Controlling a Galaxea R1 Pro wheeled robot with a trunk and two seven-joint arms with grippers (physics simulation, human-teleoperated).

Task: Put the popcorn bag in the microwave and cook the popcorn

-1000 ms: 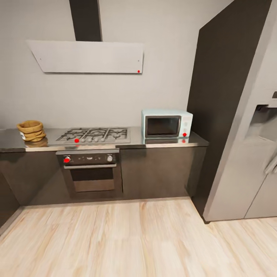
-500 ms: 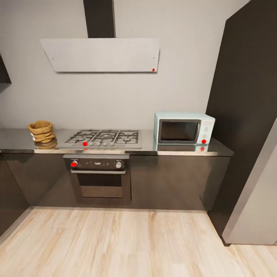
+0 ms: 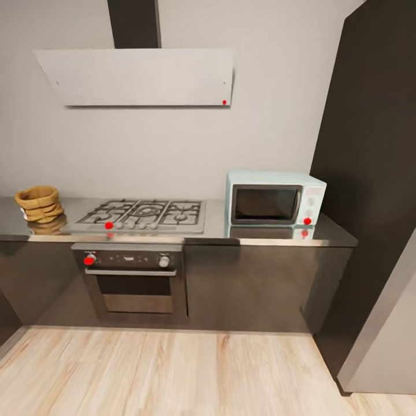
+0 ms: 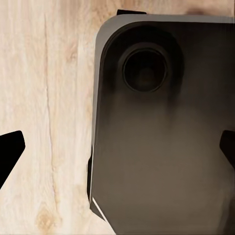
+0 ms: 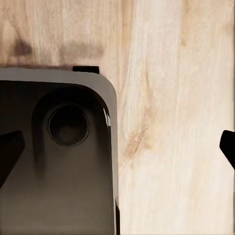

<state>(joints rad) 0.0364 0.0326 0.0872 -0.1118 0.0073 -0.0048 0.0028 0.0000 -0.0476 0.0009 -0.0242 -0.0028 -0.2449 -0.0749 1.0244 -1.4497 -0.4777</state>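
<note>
Both hands hang pointed at the wooden floor (image 4: 44,98), each over a corner of the robot's own dark base (image 4: 161,147). The left hand (image 4: 117,147) shows only two dark fingertips (image 4: 11,147) at the far edges of its wrist view, spread wide with nothing between them; the right hand (image 5: 117,147) looks the same in its own view, wide apart and empty, touching nothing.

Up on the bench (image 3: 277,236), the popcorn bag (image 3: 39,203) sits at the far left end, beside the gas hob (image 3: 144,212). The microwave (image 3: 274,197) stands at the right end with its door closed, well apart from the bag. No step of the task looks begun; I would judge the robot is on its approach.

What could go wrong from here: the bag lies close to the left edge of the head view, so a drift of the base to the right could lose sight of it. A reach started from this far back may fall short (the bench is not yet near). The closed microwave door must also be opened before the bag can go in.
</note>
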